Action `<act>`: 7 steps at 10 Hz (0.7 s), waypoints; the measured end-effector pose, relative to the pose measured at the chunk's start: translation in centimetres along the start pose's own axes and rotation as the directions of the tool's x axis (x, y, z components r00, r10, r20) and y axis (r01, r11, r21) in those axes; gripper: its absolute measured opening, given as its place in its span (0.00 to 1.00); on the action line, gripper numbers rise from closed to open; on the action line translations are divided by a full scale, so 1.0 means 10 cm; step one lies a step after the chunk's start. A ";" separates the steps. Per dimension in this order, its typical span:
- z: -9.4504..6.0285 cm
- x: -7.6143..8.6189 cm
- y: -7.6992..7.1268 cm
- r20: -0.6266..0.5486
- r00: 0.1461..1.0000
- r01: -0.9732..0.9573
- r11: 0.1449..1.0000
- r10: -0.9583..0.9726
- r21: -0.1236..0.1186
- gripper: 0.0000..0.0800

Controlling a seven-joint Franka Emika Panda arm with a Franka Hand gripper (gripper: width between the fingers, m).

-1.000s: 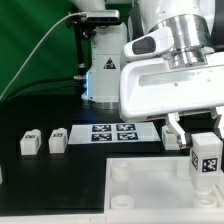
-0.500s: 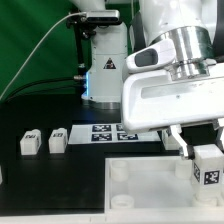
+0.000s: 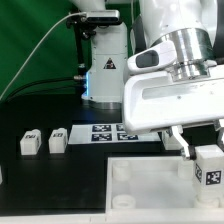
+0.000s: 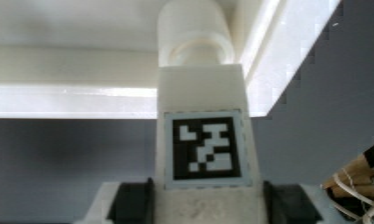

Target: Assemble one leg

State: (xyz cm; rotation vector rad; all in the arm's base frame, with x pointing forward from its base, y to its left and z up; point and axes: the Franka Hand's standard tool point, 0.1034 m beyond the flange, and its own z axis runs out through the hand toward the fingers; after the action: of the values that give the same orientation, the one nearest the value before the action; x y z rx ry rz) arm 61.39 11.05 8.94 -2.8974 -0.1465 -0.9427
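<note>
I count four legs, one of them partly hidden behind the gripper. One is in the gripper, which is clamped on the leg with a finger on each side. Two others lie loose on the dark counter toward the exterior view's left: a first spare leg and a second spare leg just beside it, not touching. A small pale shape at that view's left edge is cut off, and I cannot tell what it is.

There is one large white panel, with four round sockets in sight, a rear socket and a front socket toward its left and two more on the right, partly hidden by the held leg and the gripper. There is one marker board, partly hidden behind the arm.

The held leg stands upright, its long axis vertical, and its tag faces the exterior camera. It sits over the panel near the exterior view's right edge. I cannot tell whether its lower end touches the panel. In the wrist view the leg runs straight away from the gripper to a rounded far end, with the tag facing the lens and the white panel beyond.
</note>
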 end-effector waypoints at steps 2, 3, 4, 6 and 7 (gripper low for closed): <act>-0.01 0.00 0.00 0.021 1.000 0.000 1.000 0.000 0.002 0.37; 0.00 -0.01 0.00 0.024 1.000 0.000 1.000 0.000 0.002 0.37; 0.00 -0.01 0.00 0.025 1.000 0.001 1.000 -0.001 0.002 0.60; 0.00 -0.02 0.00 0.025 1.000 0.002 1.000 -0.002 0.002 0.74; 0.00 -0.02 0.00 0.025 1.000 0.003 1.000 -0.003 0.002 0.80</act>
State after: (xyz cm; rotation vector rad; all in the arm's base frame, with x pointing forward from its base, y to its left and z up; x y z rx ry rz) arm 61.25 11.07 8.87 -2.9091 -0.1539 -0.9064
